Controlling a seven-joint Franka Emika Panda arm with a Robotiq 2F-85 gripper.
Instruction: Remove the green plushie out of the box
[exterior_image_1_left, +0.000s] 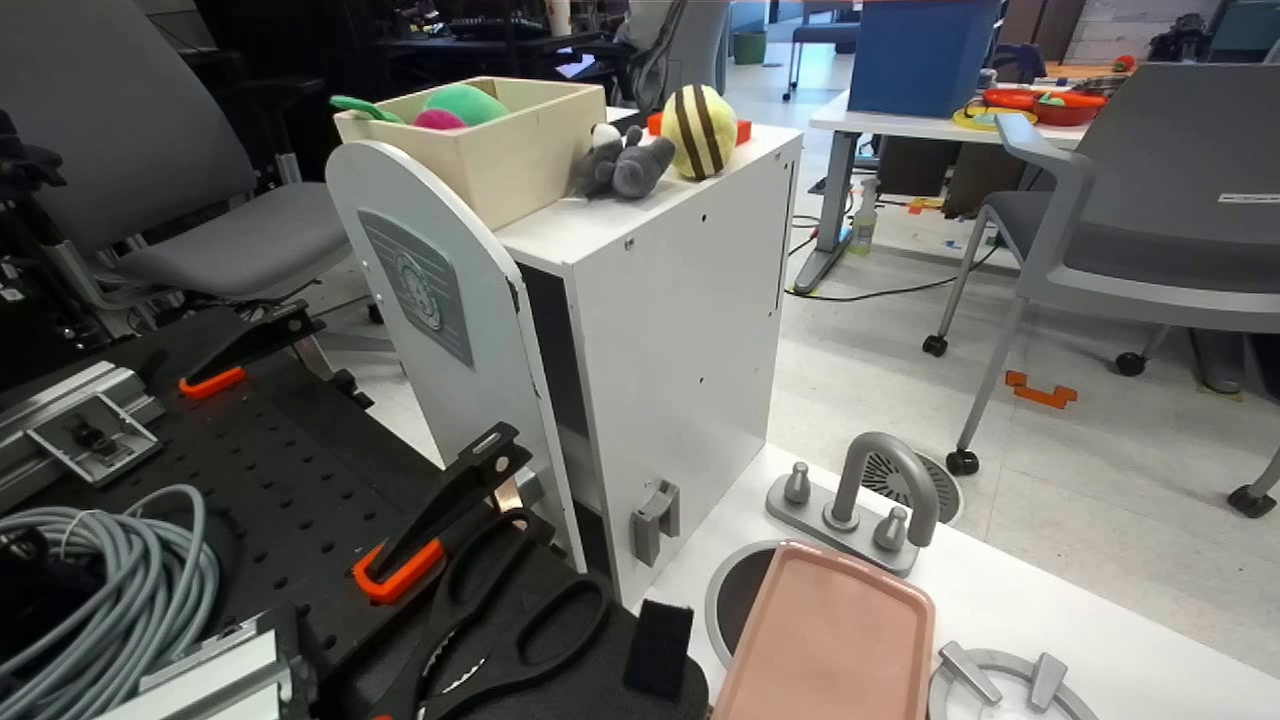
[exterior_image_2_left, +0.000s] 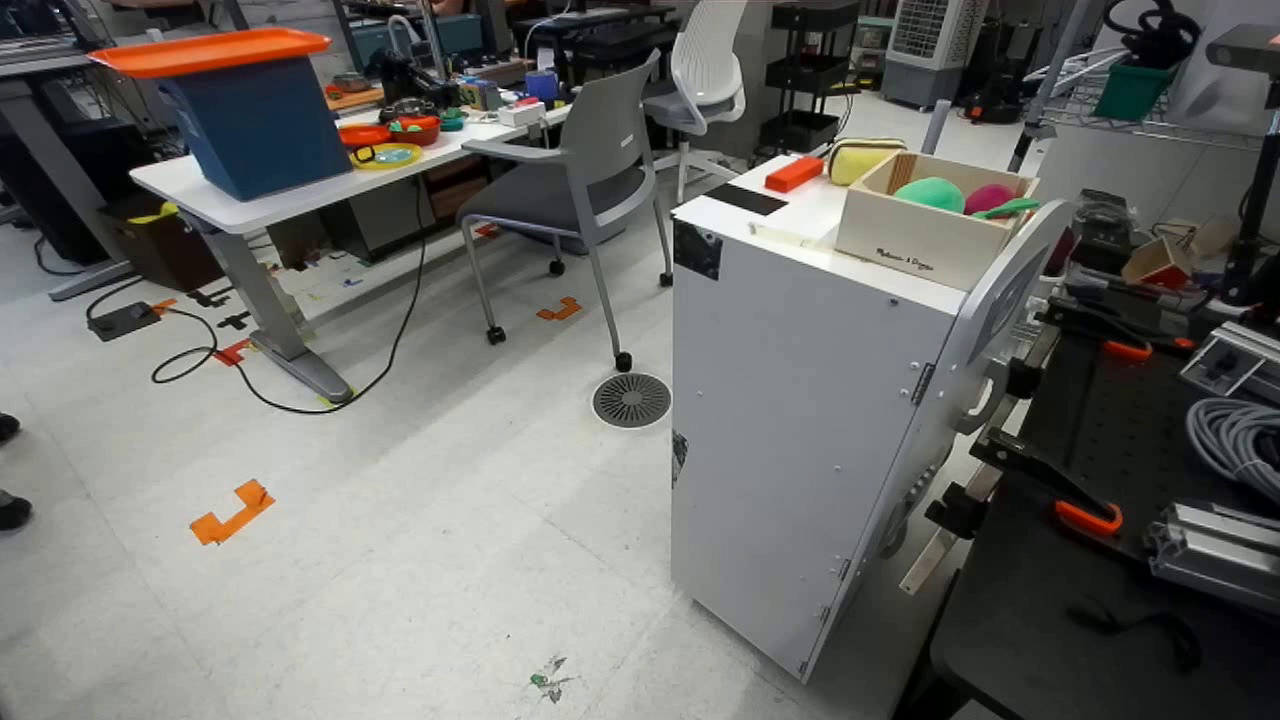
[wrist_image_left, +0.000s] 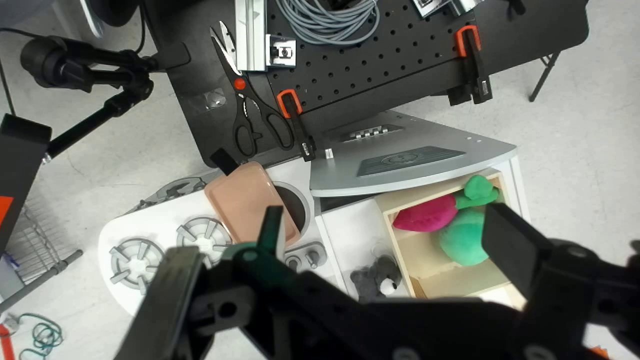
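Observation:
The green plushie (wrist_image_left: 462, 237) lies inside the box (wrist_image_left: 425, 256), against a pink plush (wrist_image_left: 425, 214) with green leaves. Both exterior views also show the round top of the green plushie (exterior_image_1_left: 468, 103) above the rim of the pale wooden box (exterior_image_2_left: 900, 245), which stands on a white cabinet. My gripper (wrist_image_left: 385, 215) is open, its two fingers far apart with nothing between them. It hangs above the scene, and its right finger (wrist_image_left: 515, 245) covers the plushie's right edge in the wrist view. Neither exterior view shows the gripper.
Beside the box on the cabinet (exterior_image_1_left: 690, 300) sit a grey plush (exterior_image_1_left: 635, 168) and a yellow-and-black striped plush (exterior_image_1_left: 698, 132). The cabinet door (exterior_image_1_left: 445, 290) rises beside the box. Lower down are a pink tray (wrist_image_left: 250, 200) and a toy faucet (exterior_image_1_left: 865, 490). A black table (wrist_image_left: 340, 107) carries clamps and scissors.

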